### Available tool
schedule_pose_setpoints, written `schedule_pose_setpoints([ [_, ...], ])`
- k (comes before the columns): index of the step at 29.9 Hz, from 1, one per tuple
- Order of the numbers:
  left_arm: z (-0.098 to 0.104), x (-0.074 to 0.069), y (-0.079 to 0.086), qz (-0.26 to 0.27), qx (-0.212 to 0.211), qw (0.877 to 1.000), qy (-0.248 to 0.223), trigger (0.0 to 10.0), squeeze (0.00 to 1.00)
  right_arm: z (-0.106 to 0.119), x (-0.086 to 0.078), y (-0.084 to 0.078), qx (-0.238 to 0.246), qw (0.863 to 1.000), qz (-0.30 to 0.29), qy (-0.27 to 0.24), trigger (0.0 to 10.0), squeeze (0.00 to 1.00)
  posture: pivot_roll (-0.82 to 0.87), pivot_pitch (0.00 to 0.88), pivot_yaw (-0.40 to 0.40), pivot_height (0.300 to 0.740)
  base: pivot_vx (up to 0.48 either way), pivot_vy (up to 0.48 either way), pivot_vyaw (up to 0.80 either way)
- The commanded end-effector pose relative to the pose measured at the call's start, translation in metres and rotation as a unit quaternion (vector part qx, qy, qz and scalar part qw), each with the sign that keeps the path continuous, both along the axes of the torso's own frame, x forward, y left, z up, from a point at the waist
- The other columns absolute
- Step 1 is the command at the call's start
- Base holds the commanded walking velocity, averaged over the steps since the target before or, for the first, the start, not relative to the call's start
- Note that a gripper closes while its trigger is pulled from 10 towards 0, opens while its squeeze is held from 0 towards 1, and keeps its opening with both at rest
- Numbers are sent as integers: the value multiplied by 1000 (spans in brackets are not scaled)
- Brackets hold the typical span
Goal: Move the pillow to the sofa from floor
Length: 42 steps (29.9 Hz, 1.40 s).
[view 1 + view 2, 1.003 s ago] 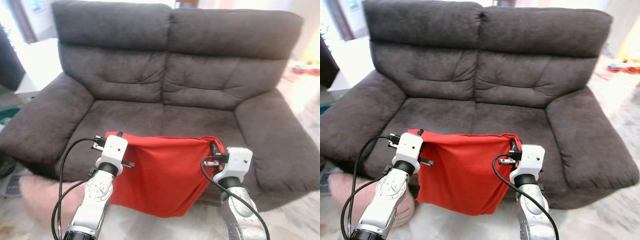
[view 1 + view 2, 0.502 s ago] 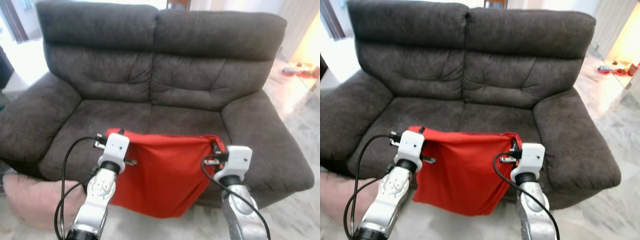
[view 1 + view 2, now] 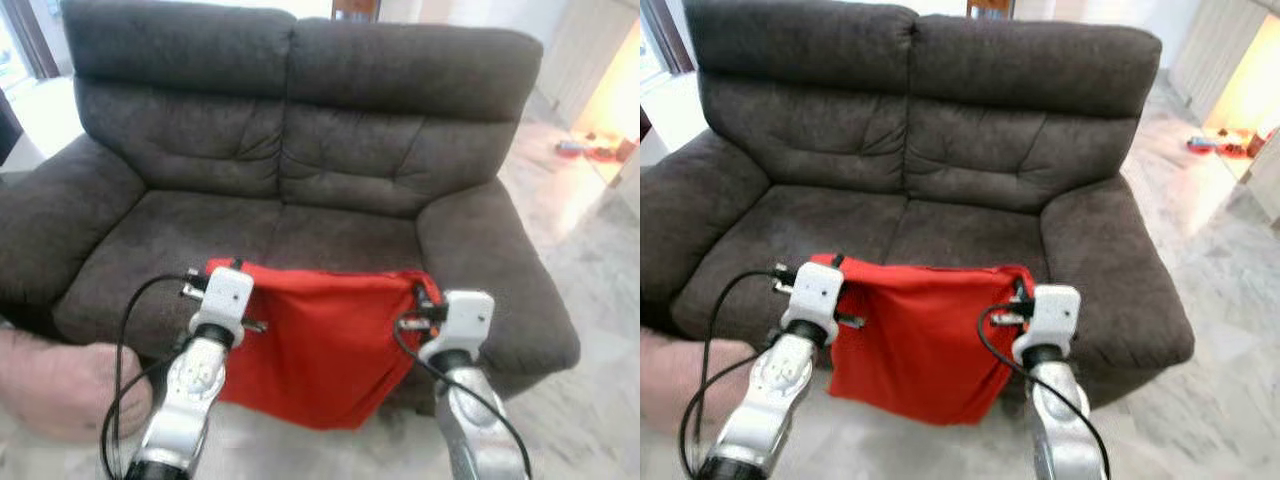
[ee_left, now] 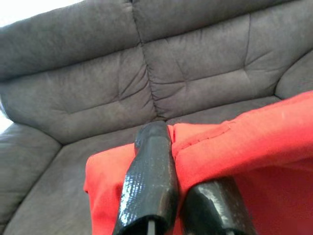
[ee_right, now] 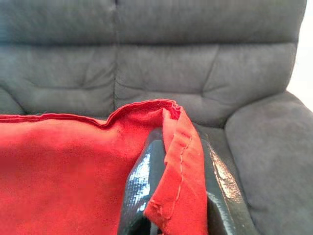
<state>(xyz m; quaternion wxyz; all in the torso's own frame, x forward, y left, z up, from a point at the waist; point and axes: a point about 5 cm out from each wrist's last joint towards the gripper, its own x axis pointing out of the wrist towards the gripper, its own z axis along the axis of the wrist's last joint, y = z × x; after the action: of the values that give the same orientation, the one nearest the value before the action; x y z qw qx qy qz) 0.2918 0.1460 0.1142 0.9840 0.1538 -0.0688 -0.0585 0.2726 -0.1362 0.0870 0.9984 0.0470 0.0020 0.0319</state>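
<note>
The left claw (image 4: 171, 196) is pressed together on one top corner of the red cloth (image 3: 320, 350), and the right claw (image 5: 171, 196) is pinching the other top corner; red cloth is seen squeezed betw. the black fingers (image 5: 142, 181) in both wrist views. The cloth is held up in the air just in front of the sofa (image 3: 300, 150), its top edge stretched betw. the two claws and about level w/ the seat front, at approx. 6 o'clock from the seat cushions. It is not yet resting on the seat.

The cloth is judged light and very soft: it hangs limp and flat, sagging to a point below, w/ no stiff form. The fabric looks matte, prob. not slippery. Hold at the corners or the sewn hem is judged best, since the seam gives a thicker fold to grip; a slip of one corner would let it swing down.

A pale pink cushion (image 3: 70, 385) lies on the floor (image 3: 590, 270) at approx. 8 o'clock, near the left arm.
</note>
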Motion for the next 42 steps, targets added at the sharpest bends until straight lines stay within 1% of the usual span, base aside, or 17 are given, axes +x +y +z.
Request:
schedule_pose_setpoints([
  [1,26,3,-10,-16,-9,998,-65,10000,0,6,1,-8,-8,1000,-11,-15,10000,0,119,0,-33,740,0,-296,0],
  [12,24,1,-10,-15,-3,998,-64,10000,0,7,2,-8,-16,1000,-6,-17,10000,0,115,0,-38,740,0,-290,0],
  [17,23,0,-11,-21,-5,998,-61,10000,0,8,3,-5,-18,1000,3,-18,10000,0,118,0,-42,740,0,0,0],
  [20,22,-1,-13,-24,-19,998,-57,10000,0,9,4,-3,-18,1000,7,-20,10000,0,116,0,-43,740,0,0,0],
  [23,24,-3,-15,-30,-23,997,-62,10000,0,9,4,-3,-19,1000,9,-21,10000,0,115,0,-43,740,0,0,0],
  [26,28,-5,-18,-38,-18,996,-75,10000,0,12,5,-3,-19,999,10,-25,10000,0,117,0,-43,740,0,0,0],
  [31,38,-7,-19,-37,-13,994,-98,10000,0,30,7,0,-11,998,17,-63,10000,0,112,0,-40,740,0,0,0],
  [32,38,-7,-19,-37,-13,994,-98,10000,0,30,7,0,-11,998,17,-63,10000,0,112,0,-40,740,0,0,0],
  [34,47,-8,-19,-40,5,992,-123,10000,0,43,10,1,-9,996,16,-90,10000,0,111,0,-39,740,0,0,0],
  [40,56,-7,-20,-54,21,989,-139,10000,0,59,12,2,-11,993,13,-121,10000,0,111,0,-37,740,0,0,0],
  [42,64,-6,-21,-52,28,987,-152,10000,0,66,13,1,-5,990,7,-137,10000,0,113,0,-39,740,0,0,0],
])
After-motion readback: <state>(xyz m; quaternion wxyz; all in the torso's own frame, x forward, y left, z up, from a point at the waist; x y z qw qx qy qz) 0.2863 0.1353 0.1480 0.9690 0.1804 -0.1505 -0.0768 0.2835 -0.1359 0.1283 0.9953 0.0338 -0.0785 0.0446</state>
